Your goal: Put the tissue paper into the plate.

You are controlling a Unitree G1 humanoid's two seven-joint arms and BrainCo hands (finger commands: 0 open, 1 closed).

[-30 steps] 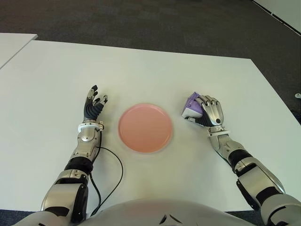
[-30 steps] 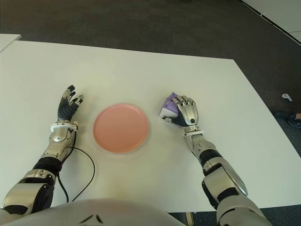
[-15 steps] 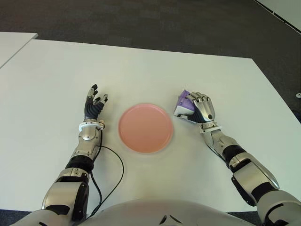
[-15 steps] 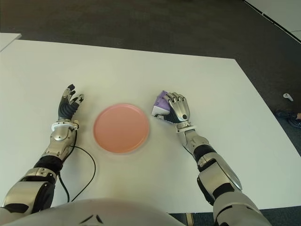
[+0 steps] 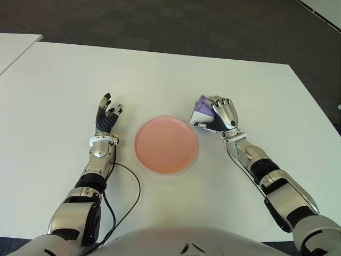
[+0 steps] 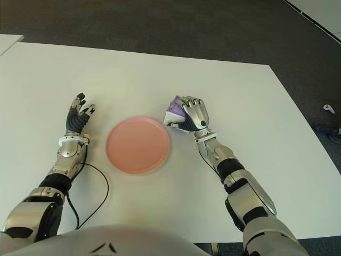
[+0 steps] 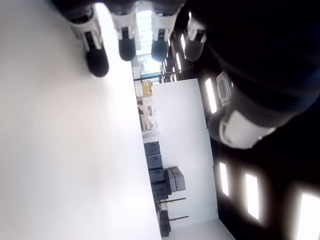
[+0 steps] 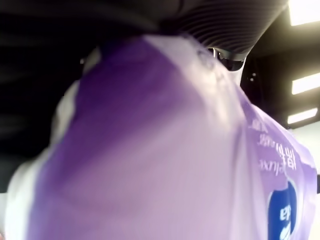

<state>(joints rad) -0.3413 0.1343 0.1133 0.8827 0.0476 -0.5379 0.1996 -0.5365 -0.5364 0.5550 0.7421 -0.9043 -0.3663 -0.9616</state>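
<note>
Tissue [image 5: 201,111]: gripped in curled right hand [image 5: 220,113], carried closer, now just beside plate [image 5: 165,144] rim.
Left hand [image 5: 106,118]: fingers spread, empty, beyond plate's other side.
Meaning: lift still under way.

My right hand [image 5: 222,113] is extended forward with the forearm angled inward toward my centre line. Its silver-backed fingers [image 5: 219,104] are curled down and closed over a purple-and-white soft tissue packet [image 5: 201,112], which fills the right wrist view. My left hand [image 5: 106,117] is on the opposite side, forearm pointing straight ahead, wrist level. Its dark-tipped fingers [image 7: 97,56] are straight and slightly spread, gripping nothing. A black cable [image 5: 129,191] runs along my left forearm.
</note>
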